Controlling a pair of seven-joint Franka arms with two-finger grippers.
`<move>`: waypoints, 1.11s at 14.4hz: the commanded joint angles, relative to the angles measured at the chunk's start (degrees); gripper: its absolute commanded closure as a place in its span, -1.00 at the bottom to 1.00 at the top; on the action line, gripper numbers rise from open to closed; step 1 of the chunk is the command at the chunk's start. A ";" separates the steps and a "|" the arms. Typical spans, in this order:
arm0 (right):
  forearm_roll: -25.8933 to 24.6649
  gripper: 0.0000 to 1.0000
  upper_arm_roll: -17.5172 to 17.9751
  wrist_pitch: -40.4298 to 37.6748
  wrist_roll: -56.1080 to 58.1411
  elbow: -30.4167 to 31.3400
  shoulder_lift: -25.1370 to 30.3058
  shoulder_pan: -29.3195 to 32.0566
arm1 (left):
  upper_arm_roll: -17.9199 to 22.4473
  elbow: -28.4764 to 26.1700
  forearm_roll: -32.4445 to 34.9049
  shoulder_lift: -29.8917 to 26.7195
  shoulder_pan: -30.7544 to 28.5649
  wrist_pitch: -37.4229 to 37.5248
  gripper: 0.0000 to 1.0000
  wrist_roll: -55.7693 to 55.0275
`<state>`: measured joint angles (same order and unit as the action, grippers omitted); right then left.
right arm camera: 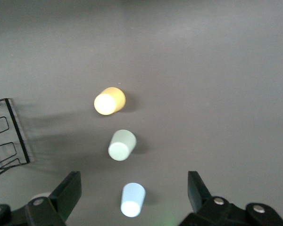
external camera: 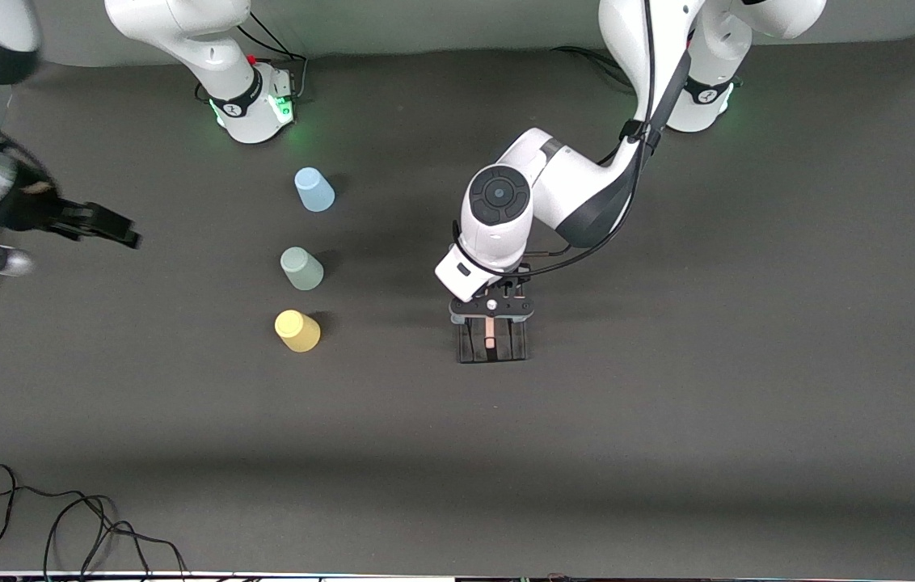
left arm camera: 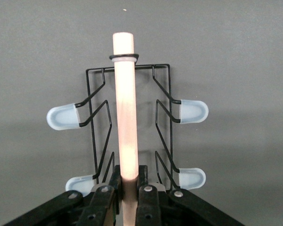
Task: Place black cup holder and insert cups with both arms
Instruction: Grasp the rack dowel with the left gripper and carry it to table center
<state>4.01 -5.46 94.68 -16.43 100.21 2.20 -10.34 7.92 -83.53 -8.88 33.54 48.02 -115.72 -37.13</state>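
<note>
Left gripper (external camera: 491,309) clamps the black cup holder (external camera: 492,339) by its wooden rod at frame centre, cups (external camera: 301,269) lined up centre-left, while the right gripper (external camera: 114,226) moves released at the left edge.

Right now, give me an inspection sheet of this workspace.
Surface: dark grey table, flat.
Job's things: black holder at mid-table, gripped by its wooden rod; blue cup, green cup, yellow cup in a row toward the right arm's end, mouths down, none on the pegs.
Clutter: nothing seen.
Grippers: left gripper shut on the rod; right gripper open, in the air at the right arm's end, moving.
Cables: black cable loose on the table edge nearest the camera; leads at both bases.
Surroundings: nothing seen.
</note>
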 commanded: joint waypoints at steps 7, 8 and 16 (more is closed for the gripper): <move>0.47 -1.00 -0.07 28.33 -9.83 33.79 10.71 -8.81 | 0.96 0.47 1.49 -0.06 1.19 -0.38 -0.53 -1.98; 0.47 -1.00 -0.07 34.02 -11.85 38.35 11.41 -9.86 | 0.96 0.91 1.93 -0.23 1.11 -0.30 -1.00 -1.98; 0.56 -1.00 -0.16 60.16 -15.12 51.93 2.48 -13.39 | 1.13 5.65 1.41 -5.58 -5.30 2.59 -1.00 0.22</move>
<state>4.10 -5.48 150.43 -30.64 151.40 8.11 -23.54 9.24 -79.81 -7.86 30.50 45.57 -115.73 -37.57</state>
